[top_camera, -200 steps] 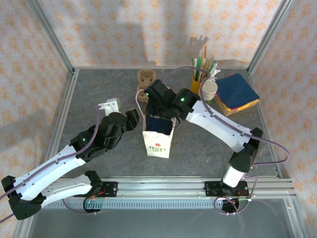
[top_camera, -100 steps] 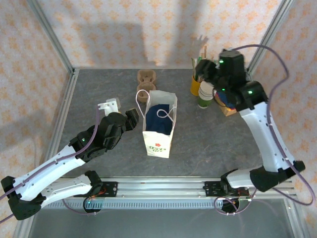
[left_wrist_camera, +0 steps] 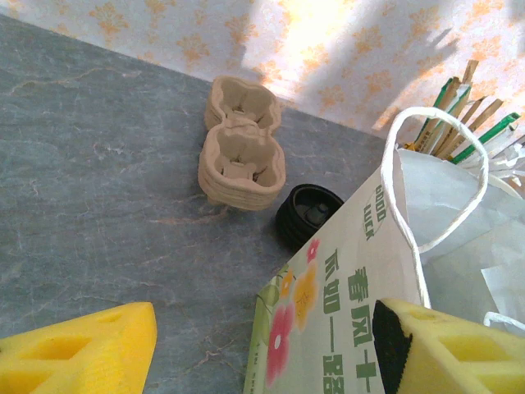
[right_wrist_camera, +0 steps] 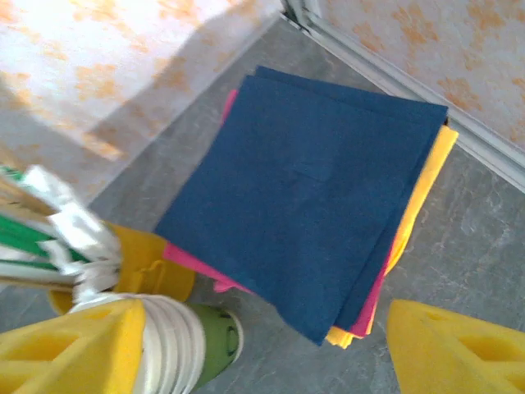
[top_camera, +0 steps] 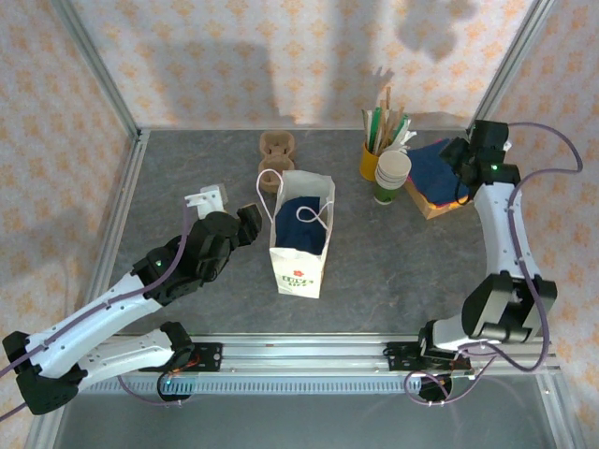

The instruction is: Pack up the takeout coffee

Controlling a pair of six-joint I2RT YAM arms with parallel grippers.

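Left gripper hangs wide open and empty beside the bag. The right gripper, just as wide and empty, hovers over the napkins at the top view's upper right. A stack of black lids stands outside the bag, just behind it, at the lower right of the carrier. To pack a coffee well, I would grasp the cup below its lid, keep it upright, clear the handles, and lower it beside the blue cloth.

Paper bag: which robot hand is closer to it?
Left. The left gripper sits just beside the bag; the right gripper hovers far off above the napkins.
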